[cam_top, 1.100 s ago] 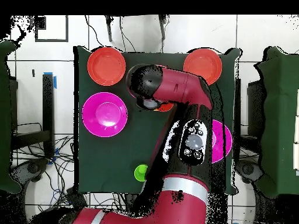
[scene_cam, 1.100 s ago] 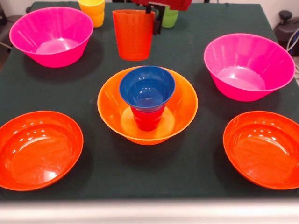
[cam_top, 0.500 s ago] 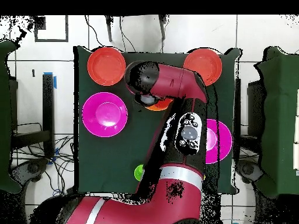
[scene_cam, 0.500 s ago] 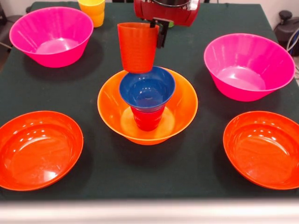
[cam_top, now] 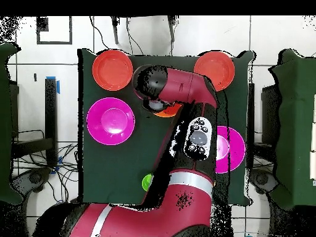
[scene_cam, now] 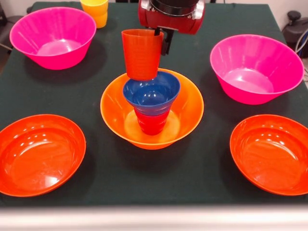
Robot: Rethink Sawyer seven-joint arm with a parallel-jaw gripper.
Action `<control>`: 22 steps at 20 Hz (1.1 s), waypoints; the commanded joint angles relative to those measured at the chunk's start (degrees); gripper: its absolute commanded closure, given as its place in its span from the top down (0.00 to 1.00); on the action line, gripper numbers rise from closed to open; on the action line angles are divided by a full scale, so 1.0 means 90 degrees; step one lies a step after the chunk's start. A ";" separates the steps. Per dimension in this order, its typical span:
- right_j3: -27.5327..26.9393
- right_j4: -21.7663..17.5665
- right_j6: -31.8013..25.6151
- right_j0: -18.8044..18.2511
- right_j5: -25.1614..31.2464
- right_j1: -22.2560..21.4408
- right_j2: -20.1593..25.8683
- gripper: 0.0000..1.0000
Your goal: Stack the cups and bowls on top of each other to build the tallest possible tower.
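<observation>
The gripper [scene_cam: 162,38] pinches the orange cup's [scene_cam: 141,54] rim, holding it just above the blue bowl [scene_cam: 151,94].

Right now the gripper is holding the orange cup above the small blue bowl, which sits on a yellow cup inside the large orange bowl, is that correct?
Nearly: the front view shows the small blue bowl on a red cup, not yellow.

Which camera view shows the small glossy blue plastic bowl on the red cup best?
The front view: the small glossy blue plastic bowl sits in plain sight on the red cup, inside the large orange bowl. In the overhead view the red arm covers it completely.
</observation>
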 commanded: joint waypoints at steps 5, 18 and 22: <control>-0.0194 0.0027 0.0891 0.0092 0.0484 0.0071 0.0385 0.00; -0.0368 0.0040 0.0842 0.0108 0.0896 -0.0053 0.0391 0.00; -0.0472 0.0051 0.0852 0.0095 0.0987 -0.0020 0.0405 0.00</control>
